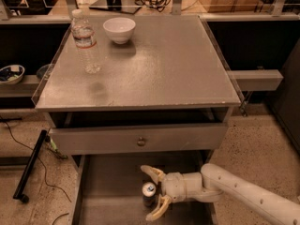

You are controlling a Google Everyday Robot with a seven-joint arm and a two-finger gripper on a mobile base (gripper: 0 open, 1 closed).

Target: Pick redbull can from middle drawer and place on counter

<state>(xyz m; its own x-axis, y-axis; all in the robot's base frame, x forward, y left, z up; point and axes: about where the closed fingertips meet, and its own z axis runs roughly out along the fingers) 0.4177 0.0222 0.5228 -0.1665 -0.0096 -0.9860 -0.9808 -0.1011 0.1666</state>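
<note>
We look down on a grey cabinet whose middle drawer [105,193] is pulled out, with the redbull can [149,194] standing upright on its bare floor, silver top showing and no brand lettering legible. The robot's pale gripper [146,193] reaches in from the right, its two fingers spread open on either side of the can, not clamped. On the counter [168,69] above, we see a water bottle [86,43], its label unreadable, and a white bowl [119,29].
</note>
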